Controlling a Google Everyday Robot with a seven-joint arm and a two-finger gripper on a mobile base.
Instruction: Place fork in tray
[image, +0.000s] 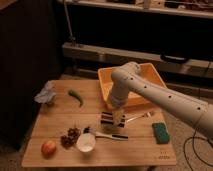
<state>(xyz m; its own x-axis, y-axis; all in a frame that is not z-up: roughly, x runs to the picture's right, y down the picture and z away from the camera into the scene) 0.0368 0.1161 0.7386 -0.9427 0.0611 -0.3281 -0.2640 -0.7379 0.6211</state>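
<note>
The fork, slim and silver, lies flat on the wooden table, its tines pointing right toward the tray's front edge. My gripper points down at the table just left of the fork's handle end. Its striped fingers stand apart and open, with nothing held. The orange-yellow tray sits at the back right of the table, and my arm crosses over its front part.
A green sponge lies right of the fork. A dark-handled utensil and a white bowl sit just in front of the gripper. Dark grapes, an apple, a green pepper and a crumpled grey bag occupy the left.
</note>
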